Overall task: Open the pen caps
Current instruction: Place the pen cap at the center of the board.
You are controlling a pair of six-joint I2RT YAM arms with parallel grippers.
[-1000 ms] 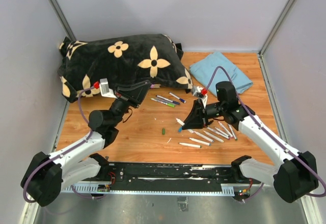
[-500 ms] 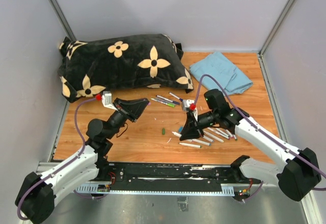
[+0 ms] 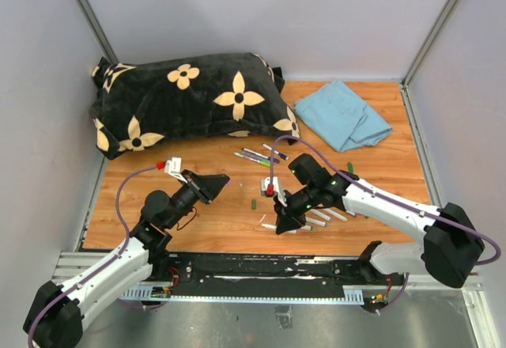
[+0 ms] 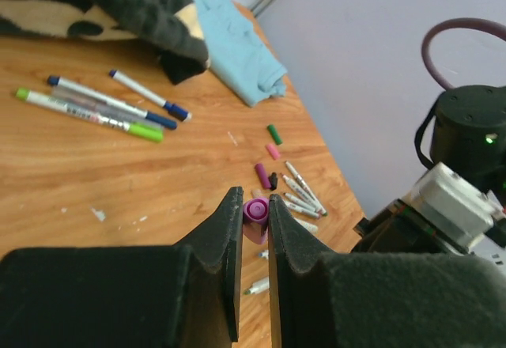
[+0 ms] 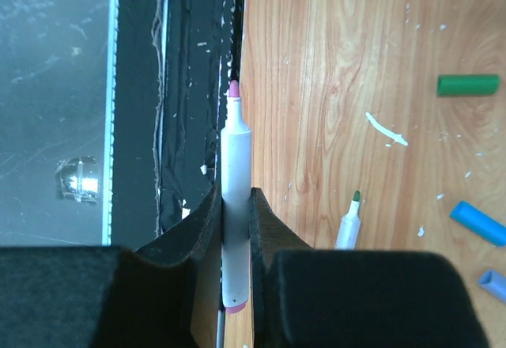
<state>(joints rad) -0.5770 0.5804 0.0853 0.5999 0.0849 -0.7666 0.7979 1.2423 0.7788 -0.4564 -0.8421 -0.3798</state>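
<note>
My left gripper (image 4: 254, 206) is shut on a purple pen cap (image 4: 254, 211), held end-on between the fingertips above the wood; in the top view it (image 3: 224, 180) hovers left of centre. The right gripper (image 5: 235, 206) is shut on a white pen barrel (image 5: 235, 166) with a bare pink tip; from above it (image 3: 281, 225) sits near the table's front edge. Loose caps lie about: green (image 4: 273, 133), pink (image 4: 273, 151), purple (image 4: 262, 175), black (image 4: 273, 179), plus a green one (image 5: 468, 85) and a blue one (image 5: 477, 222). Four capped pens (image 3: 257, 156) lie below the pillow.
A black flowered pillow (image 3: 182, 99) fills the back left and a folded blue cloth (image 3: 345, 115) lies back right. Several uncapped white pens (image 3: 326, 213) lie by the right gripper. The black front rail (image 3: 253, 267) runs alongside the held pen.
Both arms have drawn back toward the near edge. The left gripper left the pillow's edge and the right gripper moved left and nearer, each keeping its grip.
</note>
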